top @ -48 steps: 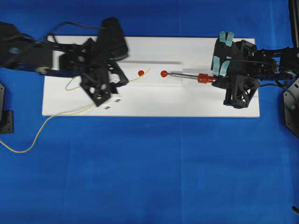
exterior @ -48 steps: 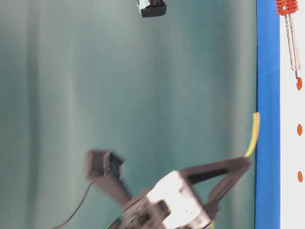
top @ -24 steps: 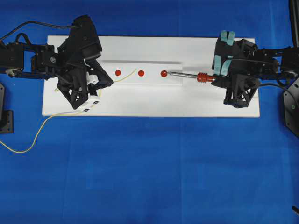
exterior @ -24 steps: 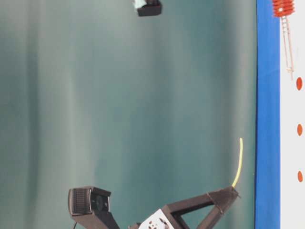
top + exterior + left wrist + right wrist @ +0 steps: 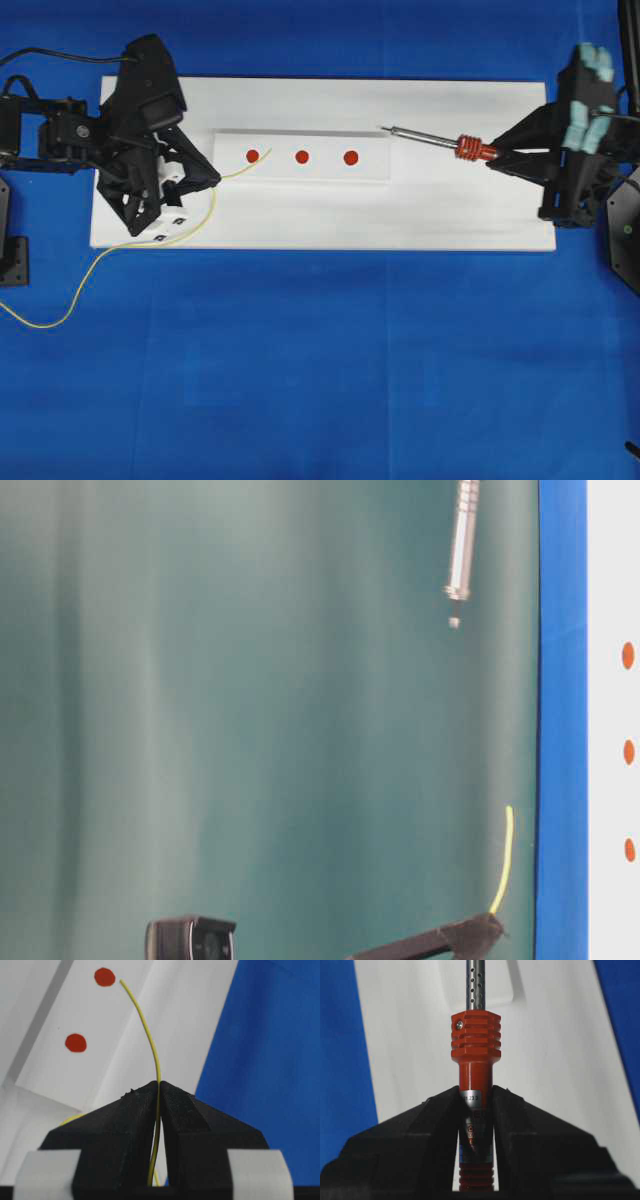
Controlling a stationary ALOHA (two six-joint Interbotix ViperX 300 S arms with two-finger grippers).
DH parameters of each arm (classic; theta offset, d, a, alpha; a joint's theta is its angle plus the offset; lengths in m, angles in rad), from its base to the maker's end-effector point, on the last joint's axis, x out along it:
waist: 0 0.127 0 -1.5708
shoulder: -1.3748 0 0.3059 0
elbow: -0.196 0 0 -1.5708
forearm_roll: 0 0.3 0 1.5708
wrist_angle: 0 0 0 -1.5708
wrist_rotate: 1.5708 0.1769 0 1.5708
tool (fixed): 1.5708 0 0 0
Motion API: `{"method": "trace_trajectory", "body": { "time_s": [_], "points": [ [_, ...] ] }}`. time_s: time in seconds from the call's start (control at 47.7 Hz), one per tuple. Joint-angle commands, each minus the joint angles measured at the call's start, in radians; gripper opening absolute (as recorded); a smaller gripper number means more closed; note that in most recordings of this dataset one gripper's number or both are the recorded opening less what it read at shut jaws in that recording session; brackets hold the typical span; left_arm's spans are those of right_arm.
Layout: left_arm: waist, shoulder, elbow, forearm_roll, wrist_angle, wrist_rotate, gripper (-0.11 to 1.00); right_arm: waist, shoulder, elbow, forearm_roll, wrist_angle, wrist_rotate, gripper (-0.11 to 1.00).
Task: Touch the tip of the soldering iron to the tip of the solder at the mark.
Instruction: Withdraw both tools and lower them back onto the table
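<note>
My right gripper [image 5: 494, 157] is shut on the red-orange ribbed handle of the soldering iron [image 5: 466, 148] [image 5: 475, 1040]. Its silver shaft points left, and its tip hangs in the air right of the three red marks [image 5: 302, 157]. In the table-level view the iron [image 5: 462, 540] is well above the board. My left gripper [image 5: 214, 178] [image 5: 160, 1083] is shut on the yellow solder [image 5: 243, 167] [image 5: 150, 1035]. The solder's free end sits just right of the leftmost mark [image 5: 252, 155] [image 5: 104, 976], raised above the board [image 5: 506, 855].
The marks lie on a raised white strip on a white board [image 5: 320, 220], which rests on a blue surface. The solder's long tail [image 5: 60, 320] loops off the board's left front corner. Black arm bases [image 5: 622, 225] stand at both side edges.
The right gripper has lifted the iron off the rightmost mark and pulled it back right. The left gripper has moved left, drawing the solder tip from the middle mark to the leftmost one.
</note>
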Motion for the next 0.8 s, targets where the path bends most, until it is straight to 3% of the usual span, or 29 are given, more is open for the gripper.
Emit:
{"method": "trace_trajectory", "body": {
  "time_s": [0.0,0.189,0.294,0.608,0.776],
  "points": [
    [-0.002,-0.028,0.002,0.000,-0.023,0.000,0.02,0.002,-0.009,-0.009,0.003,-0.005,0.002,0.06],
    [-0.029,-0.052,0.021,-0.002,-0.035,-0.003,0.02,0.006,0.000,-0.014,0.025,-0.015,0.009,0.06],
    [-0.075,-0.072,0.029,-0.002,-0.037,-0.031,0.02,0.051,-0.011,-0.020,0.051,-0.026,0.029,0.07],
    [-0.311,-0.137,0.077,-0.003,-0.101,-0.172,0.02,0.402,-0.026,-0.021,0.063,-0.127,0.084,0.07],
    [-0.445,-0.103,0.101,-0.002,-0.206,-0.186,0.02,0.528,0.064,-0.021,0.063,-0.216,0.104,0.06]
  ]
}}
